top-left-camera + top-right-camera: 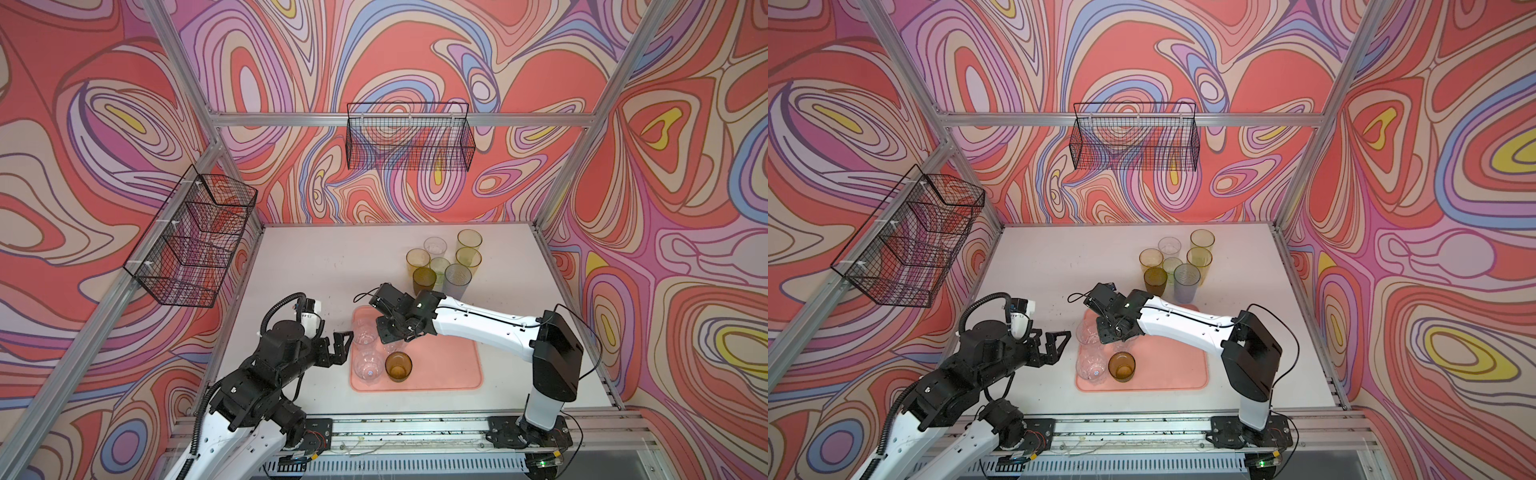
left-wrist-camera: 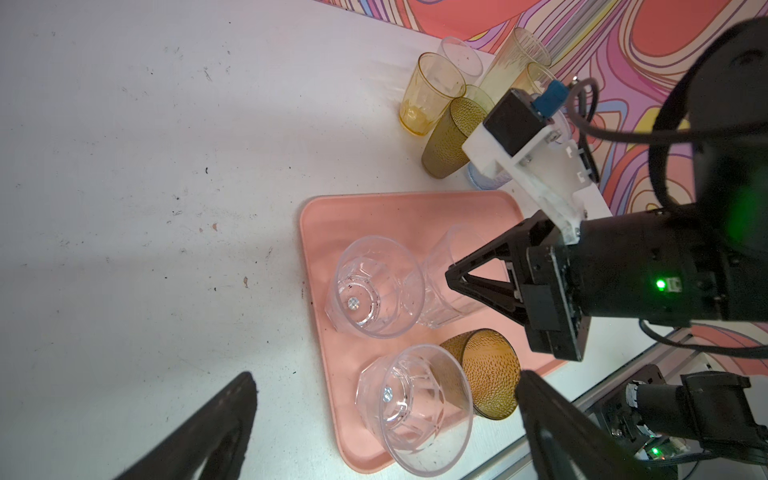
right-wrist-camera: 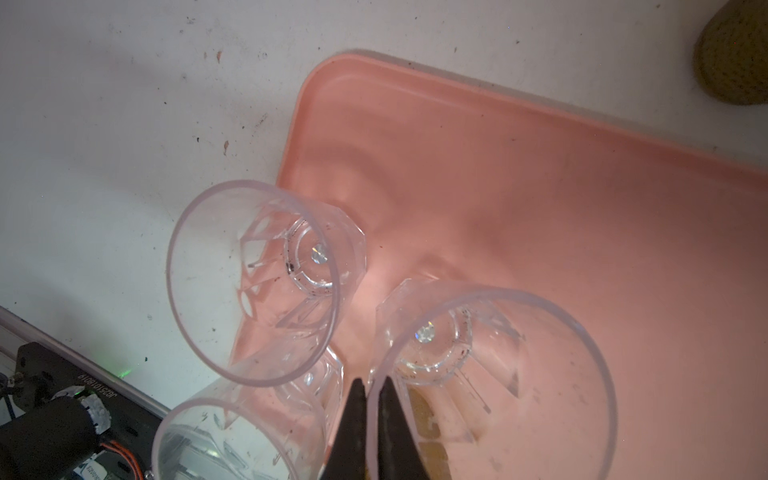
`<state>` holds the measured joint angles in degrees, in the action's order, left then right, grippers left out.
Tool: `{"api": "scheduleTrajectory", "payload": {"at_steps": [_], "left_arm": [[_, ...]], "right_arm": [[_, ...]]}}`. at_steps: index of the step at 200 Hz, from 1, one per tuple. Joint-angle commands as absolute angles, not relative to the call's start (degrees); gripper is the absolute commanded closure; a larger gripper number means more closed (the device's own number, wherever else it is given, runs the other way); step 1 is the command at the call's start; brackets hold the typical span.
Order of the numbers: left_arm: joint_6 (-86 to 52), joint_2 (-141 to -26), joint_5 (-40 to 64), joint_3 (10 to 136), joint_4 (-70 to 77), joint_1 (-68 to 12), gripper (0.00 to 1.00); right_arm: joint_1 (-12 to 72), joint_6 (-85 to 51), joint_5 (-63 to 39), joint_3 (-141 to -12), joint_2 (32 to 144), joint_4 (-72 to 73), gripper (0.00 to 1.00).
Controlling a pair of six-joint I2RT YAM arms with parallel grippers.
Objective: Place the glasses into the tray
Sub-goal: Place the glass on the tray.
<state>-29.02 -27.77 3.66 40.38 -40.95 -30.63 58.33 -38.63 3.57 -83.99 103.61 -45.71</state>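
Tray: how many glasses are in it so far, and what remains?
Done: two clear glasses and an amber glass stand in the tray. In hand: the right gripper is shut on the rim of a third clear glass, inside the tray's edge; the left gripper hangs open beside the tray. Left: seven glasses clustered on the table beyond it.

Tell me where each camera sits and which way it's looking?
Top views: high over the front, looking down at the table and tray; left arm and right arm show.
Left wrist: behind the open left gripper, looking across the tray towards the right arm.
Right wrist: close above the tray, looking down; the right gripper pinches a clear glass by its rim.
Shared: both wrist views show the tray and that clear glass.
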Motion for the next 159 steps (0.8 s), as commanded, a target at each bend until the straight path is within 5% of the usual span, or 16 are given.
{"api": "scheduleTrajectory", "payload": {"at_steps": [1,159], "left_arm": [[-29.48,-27.16,2.34,40.35,-42.34,-30.28,0.0],[-29.76,-27.17,0.88,40.47,-43.07,-30.24,0.0]], "right_arm": [[59.06,-38.84,3.76,-83.95,104.52,-44.56,1.0],[59.91,-38.41,4.28,-85.84,104.58,-45.24,0.83]]}}
